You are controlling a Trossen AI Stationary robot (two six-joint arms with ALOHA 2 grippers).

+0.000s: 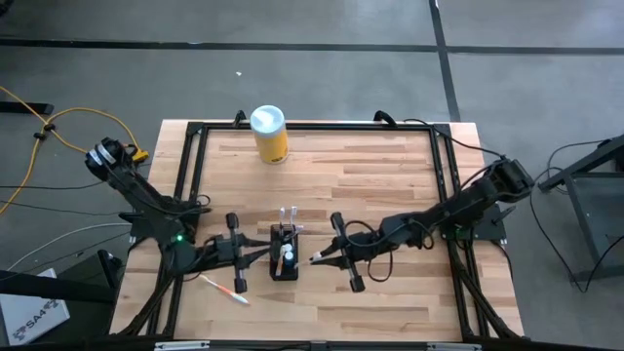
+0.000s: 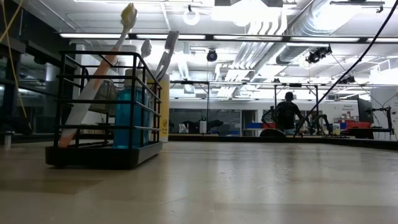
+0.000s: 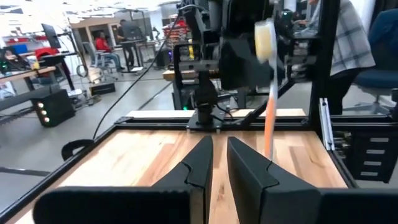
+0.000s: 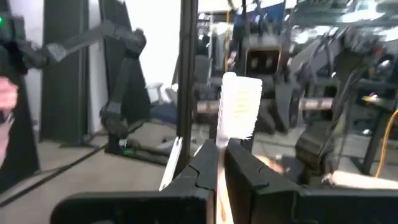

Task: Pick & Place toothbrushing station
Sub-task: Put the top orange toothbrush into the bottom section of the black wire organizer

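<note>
Centrally on the bench, toothbrushing station: flanked by both arms; right pincer clamps an orange-handled toothbrush, presumably for slotting in, while left pincer stands slightly parted, holding nothing.

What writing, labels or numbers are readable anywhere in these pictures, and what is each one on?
No text can be read for certain.
White panel on the floor beside the table: dark lettering, too small to read.
Yellow canister: a dark round mark on its side in the low view, too blurred to read.
Signs and screens in the room behind the table: too small to read.
</note>
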